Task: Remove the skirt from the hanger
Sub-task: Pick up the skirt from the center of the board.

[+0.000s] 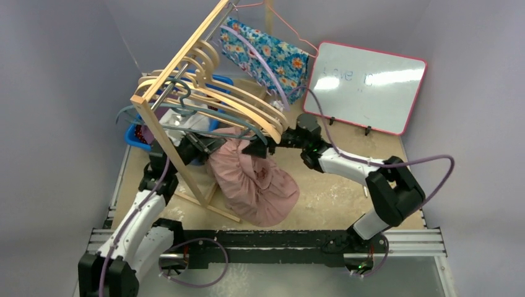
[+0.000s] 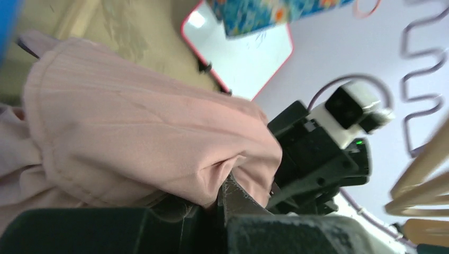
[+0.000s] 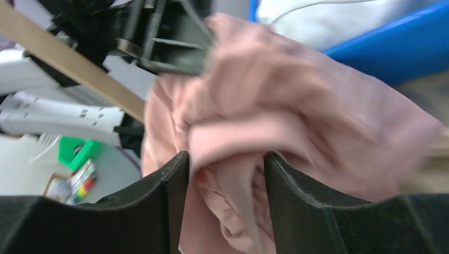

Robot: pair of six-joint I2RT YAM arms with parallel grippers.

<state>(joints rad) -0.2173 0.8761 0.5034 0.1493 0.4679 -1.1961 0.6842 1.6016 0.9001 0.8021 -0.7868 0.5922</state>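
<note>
Faint writing on the red-framed whiteboard [image 1: 368, 86] is too small to read. The pink pleated skirt [image 3: 296, 106] blurs in the right wrist view. Its folds hide the fingertips of the left gripper [image 2: 221, 198].

The skirt [image 1: 257, 179] is pale pink, pleated and bunched into a crumpled mass. Its top is gathered high, just under the near end of the row of wooden hangers [image 1: 244, 102], left of centre. Its lower folds spread onto the table [image 1: 347, 198] toward the near right. Which hanger carries it cannot be told.
</note>
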